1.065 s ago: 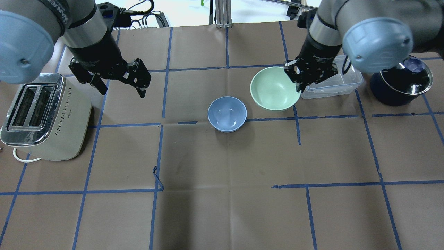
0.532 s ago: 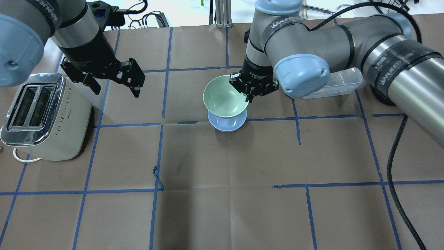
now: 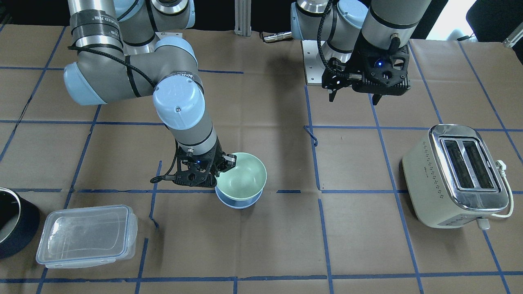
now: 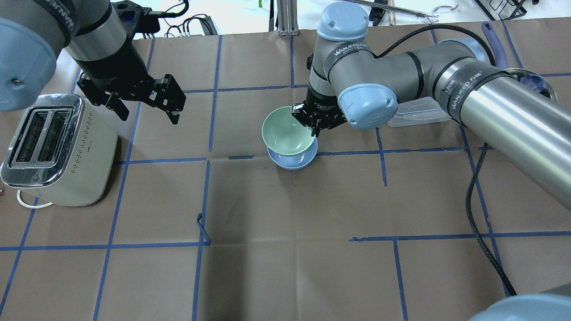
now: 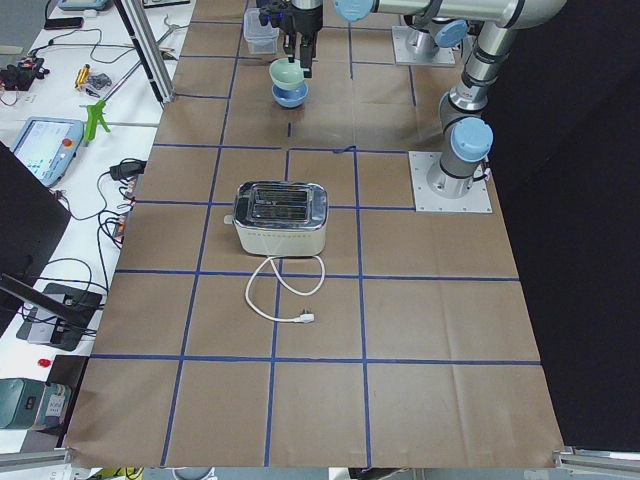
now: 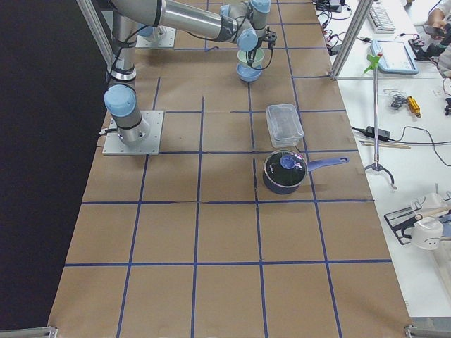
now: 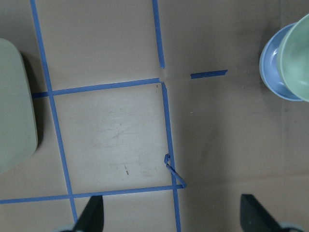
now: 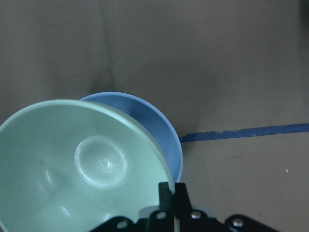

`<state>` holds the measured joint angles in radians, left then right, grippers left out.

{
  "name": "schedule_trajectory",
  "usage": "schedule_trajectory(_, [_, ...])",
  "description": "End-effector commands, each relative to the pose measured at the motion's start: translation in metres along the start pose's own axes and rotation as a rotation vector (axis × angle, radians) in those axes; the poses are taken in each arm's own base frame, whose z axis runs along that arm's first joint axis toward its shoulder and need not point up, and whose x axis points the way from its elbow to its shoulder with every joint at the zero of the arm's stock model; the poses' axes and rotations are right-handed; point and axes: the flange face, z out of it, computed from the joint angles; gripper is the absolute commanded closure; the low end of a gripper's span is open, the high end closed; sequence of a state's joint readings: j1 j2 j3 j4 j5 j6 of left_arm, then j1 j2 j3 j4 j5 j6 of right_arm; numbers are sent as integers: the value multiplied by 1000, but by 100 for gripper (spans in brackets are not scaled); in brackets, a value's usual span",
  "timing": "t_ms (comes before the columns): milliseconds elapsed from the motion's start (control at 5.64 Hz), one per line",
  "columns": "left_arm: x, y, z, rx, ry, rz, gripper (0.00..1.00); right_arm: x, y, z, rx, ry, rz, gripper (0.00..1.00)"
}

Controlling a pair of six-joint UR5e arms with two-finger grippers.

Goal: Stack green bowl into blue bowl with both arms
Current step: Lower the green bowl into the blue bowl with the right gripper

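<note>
The green bowl point(image 4: 285, 133) is tilted over and held above the blue bowl point(image 4: 295, 162), whose rim shows beneath it near the table's middle. My right gripper point(image 4: 315, 128) is shut on the green bowl's right rim. The right wrist view shows a finger point(image 8: 166, 193) pinching that rim, with the green bowl point(image 8: 82, 164) overlapping the blue bowl point(image 8: 157, 130). The front view shows the green bowl point(image 3: 243, 177) above the blue bowl point(image 3: 237, 203). My left gripper point(image 4: 147, 117) is open and empty, above the table near the toaster.
A cream toaster point(image 4: 58, 151) stands at the left. A clear lidded container point(image 4: 417, 111) lies right of the bowls, partly behind my right arm. A dark pot with a glass lid point(image 6: 285, 171) stands further right. A loose tape curl point(image 4: 201, 225) lies in front.
My right arm has carried the green bowl leftward from beside the clear container to over the blue bowl and lowered it. My left gripper has shifted slightly left, still open.
</note>
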<state>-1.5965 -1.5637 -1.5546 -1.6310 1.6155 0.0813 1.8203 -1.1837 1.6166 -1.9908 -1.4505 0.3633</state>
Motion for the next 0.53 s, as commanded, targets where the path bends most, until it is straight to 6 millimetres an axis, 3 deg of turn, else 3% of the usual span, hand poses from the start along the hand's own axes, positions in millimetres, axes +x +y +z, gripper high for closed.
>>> schedule_trajectory(0, [0, 0, 0, 0, 0, 0, 1, 4, -4, 11, -13, 4, 1, 94])
schedule_trajectory(355, [0, -1, 1, -1, 0, 0, 1, 7, 2, 24, -39, 12, 9, 92])
